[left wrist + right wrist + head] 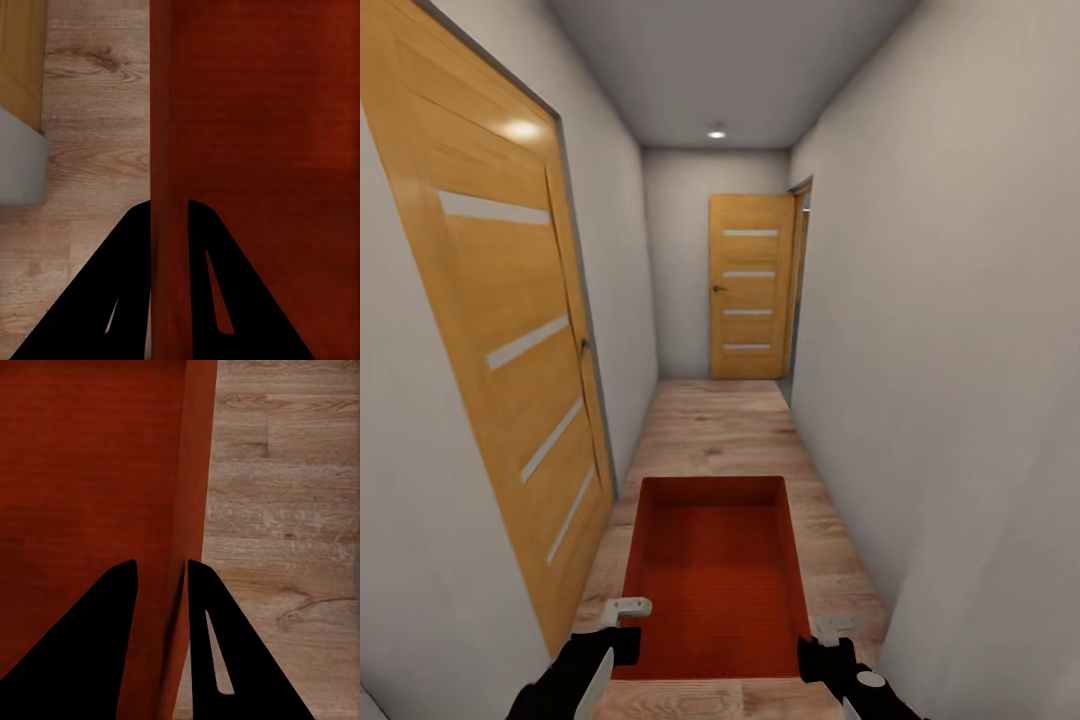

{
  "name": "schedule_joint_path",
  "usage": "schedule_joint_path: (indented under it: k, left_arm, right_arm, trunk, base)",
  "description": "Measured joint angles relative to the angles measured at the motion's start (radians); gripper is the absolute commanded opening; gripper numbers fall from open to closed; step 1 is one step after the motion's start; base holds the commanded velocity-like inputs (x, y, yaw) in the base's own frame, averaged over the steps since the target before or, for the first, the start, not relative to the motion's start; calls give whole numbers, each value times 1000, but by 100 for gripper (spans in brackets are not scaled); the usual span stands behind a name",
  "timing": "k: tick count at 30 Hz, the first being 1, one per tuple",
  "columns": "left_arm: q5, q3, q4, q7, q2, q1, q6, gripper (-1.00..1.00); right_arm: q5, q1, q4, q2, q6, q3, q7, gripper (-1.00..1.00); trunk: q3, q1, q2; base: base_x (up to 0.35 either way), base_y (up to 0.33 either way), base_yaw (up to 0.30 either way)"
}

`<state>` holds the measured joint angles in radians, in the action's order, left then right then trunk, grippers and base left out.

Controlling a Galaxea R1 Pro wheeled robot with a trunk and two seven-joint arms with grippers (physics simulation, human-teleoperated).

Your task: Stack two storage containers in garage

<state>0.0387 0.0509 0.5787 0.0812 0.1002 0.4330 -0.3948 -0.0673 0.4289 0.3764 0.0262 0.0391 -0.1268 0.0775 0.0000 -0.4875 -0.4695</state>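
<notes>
A rust-red storage container (715,570) rides down a narrow hallway, the left gripper (169,225) pinching its left wall and the right gripper (161,581) its right wall, above the wood plank floor (730,425). The likely risk: each thin wall could slip from its pinch, or the box could clip the close walls. Counted: one container, two grippers, two wooden doors (752,285)

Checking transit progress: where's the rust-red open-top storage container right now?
The rust-red open-top storage container is low in the head view's centre, carried over the light wood plank floor of a narrow hallway, its side walls gripped by the left gripper and the right gripper.
</notes>
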Motion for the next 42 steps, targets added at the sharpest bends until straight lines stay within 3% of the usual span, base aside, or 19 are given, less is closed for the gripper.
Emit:
schedule_joint_path:
  k: [42]
  left_arm:
    - [2,-1,2,0,1,0,0,-100]
  right_arm:
    - [-1,0,-2,-1,6,0,0,-100]
  trunk:
    - [0,0,0]
  base:
    - [326,0,0]
